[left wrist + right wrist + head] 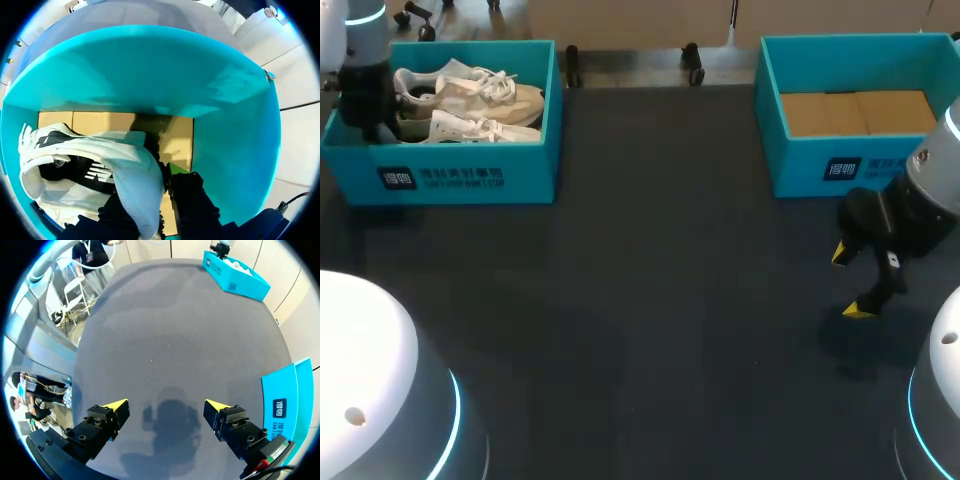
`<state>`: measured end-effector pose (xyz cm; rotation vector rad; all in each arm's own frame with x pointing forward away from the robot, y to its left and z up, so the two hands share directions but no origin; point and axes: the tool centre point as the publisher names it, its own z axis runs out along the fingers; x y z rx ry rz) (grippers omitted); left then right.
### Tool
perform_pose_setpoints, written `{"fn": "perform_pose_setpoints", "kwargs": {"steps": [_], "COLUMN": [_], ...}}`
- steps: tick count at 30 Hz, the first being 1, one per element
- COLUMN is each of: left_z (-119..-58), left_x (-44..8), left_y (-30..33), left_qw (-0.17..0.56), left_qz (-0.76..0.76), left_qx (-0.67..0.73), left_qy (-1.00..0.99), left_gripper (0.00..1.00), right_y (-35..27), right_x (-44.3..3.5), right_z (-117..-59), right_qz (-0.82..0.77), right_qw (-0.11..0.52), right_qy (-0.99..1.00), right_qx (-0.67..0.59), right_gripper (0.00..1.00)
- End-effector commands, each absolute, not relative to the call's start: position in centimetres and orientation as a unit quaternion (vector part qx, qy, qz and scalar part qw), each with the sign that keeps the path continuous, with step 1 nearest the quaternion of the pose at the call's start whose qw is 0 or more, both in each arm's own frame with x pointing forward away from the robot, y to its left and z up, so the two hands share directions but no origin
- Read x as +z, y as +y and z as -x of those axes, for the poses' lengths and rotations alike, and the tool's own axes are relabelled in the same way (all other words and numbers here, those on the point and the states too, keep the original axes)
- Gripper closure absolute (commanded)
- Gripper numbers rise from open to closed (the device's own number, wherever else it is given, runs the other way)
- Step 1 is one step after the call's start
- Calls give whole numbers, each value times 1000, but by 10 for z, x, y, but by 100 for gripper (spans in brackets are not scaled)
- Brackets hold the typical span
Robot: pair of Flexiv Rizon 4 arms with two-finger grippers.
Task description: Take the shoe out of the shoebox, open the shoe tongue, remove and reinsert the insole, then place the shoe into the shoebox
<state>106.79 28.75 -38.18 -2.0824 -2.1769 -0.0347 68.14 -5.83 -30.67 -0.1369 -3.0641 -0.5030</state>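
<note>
Quick status from my end. The left gripper (367, 104) is down inside the left shoebox (470, 176), at the heel end of the pair of white sneakers (470, 96) lying in there. From the head view that's all I get, since the arm body blocks where it meets them.

The left wrist view fills that in. There's one white sneaker (90, 155) with a black logo on its side, lying on the cardboard floor (100, 120) between the teal walls (150, 75). A pale part of that sneaker runs right through the left gripper (148, 186). I can't tell whether it's actually clamped on or the shoe is just passing through.

The right gripper (850, 282) hangs over the dark table (650, 300), just in front of the right shoebox (820, 172). Its wrist view shows the right gripper (166, 405) spread wide apart with only bare tabletop (175, 340) and its own shadow underneath. The teal corner of that box (280, 407) sits beside it, and the sneaker box (235, 275) is across the table.
</note>
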Motion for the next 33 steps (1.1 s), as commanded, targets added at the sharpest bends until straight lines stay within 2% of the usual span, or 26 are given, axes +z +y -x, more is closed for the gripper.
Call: {"fn": "perform_pose_setpoints", "kwargs": {"steps": [1, 12, 26, 33], "left_z": [-1068, -1069, -1059, -1030], "left_x": [-371, -326, -244, -202], "left_y": [291, 303, 306, 301], "left_qw": [60, 32, 27, -2], "left_qz": [688, 675, 654, 655], "left_qx": [-13, -22, -50, -65], "left_qy": [-723, -737, -755, -753], "left_gripper": [100, 100, 100, 100], "right_y": [-58, -58, -58, -58], "right_x": [-307, -307, -307, -307], "right_z": [-680, -680, -680, -680], "right_qz": [44, 44, 44, 44], "right_qw": [16, 16, 16, 16], "right_qy": [-986, -986, -986, -986], "right_qx": [-161, -161, -161, -161], "right_gripper": [0, 0, 0, 0]}}
